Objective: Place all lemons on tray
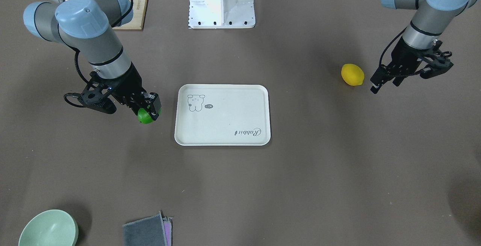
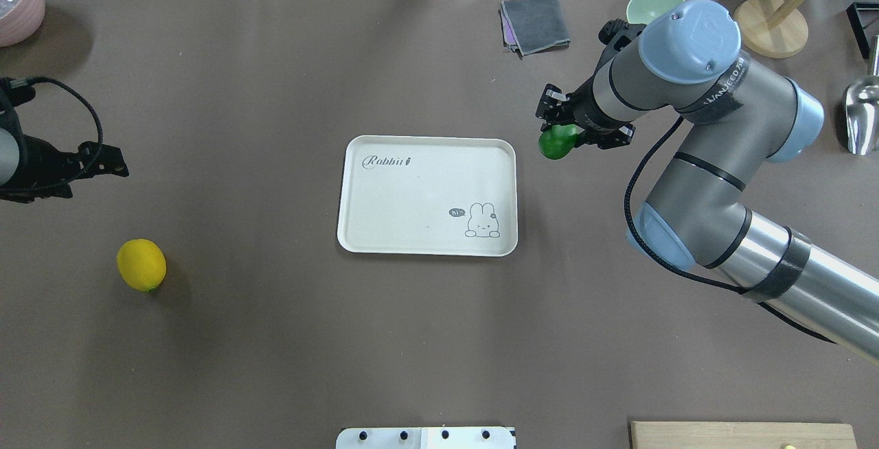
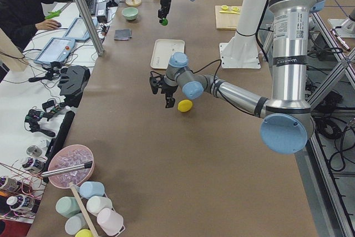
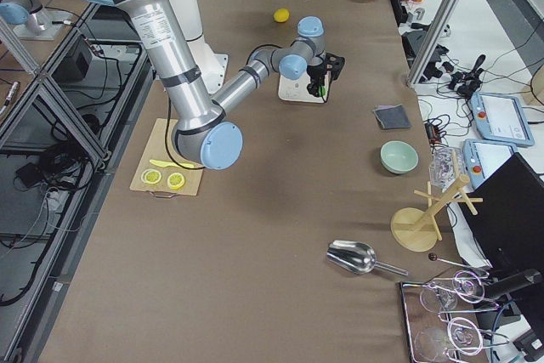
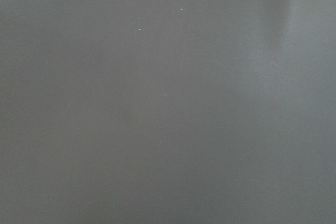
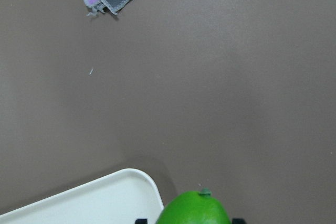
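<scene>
The right hand [image 1: 150, 111] is gripping the green lemon [image 2: 556, 143] between its fingers. It is holding the fruit up off the table [image 2: 275, 339], just beside the far right corner of the tray [image 2: 412, 195] and not yet over it. The yellow lemon [image 2: 141, 265] is lying on the table well to the left of the tray. The left hand [image 1: 384, 84] is hovering near it with fingers spread and nothing between them. The tray is carrying no fruit, so both placements are pending.

The green fruit is glossy and rounded and seems to be pinched near its upper part, so a quick swing could let it slip. Released over the rim rather than the flat, it would likely roll off. On the left, a finger nudging the yellow lemon sideways could send it rolling away.
</scene>
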